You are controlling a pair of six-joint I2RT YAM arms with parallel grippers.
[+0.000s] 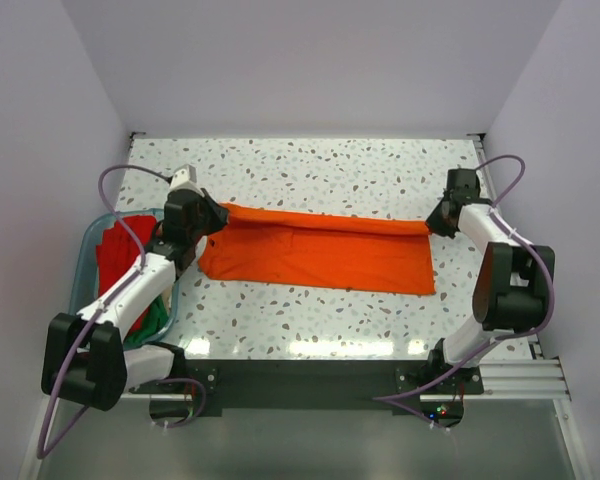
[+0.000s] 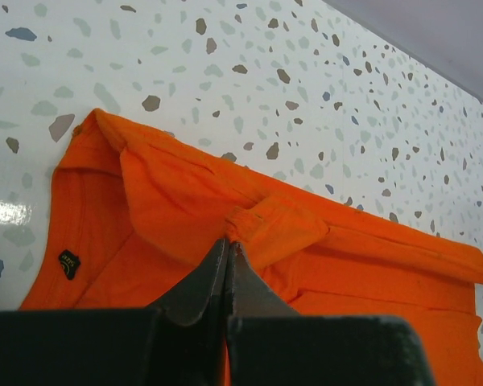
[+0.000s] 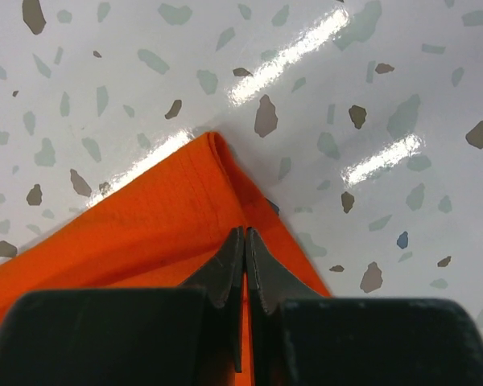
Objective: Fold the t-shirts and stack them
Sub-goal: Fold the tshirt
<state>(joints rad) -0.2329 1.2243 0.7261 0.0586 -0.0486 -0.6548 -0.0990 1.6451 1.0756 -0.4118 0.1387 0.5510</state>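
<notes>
Spanning the table's [image 1: 310,170] centre, the orange t-shirt [image 1: 320,258] has its far edge clamped by the left gripper [image 1: 216,213] at 9 o'clock and the right gripper [image 1: 430,226] at 3 o'clock. At 8 o'clock, a red t-shirt [image 1: 115,252] and a green t-shirt [image 1: 158,318] lie in the teal tub [image 1: 85,243].

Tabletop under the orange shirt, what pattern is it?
White tabletop with scattered grey, brown and bluish flecks, terrazzo-style; clearest in the left wrist view.

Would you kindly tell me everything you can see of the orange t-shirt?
The orange t-shirt is soft, bright cloth, folded into a long band laid across the speckled table. The left fingers are shut on a bunched fold at its left end, the right fingers on its far right corner. A small dark label shows near the left end.
</notes>
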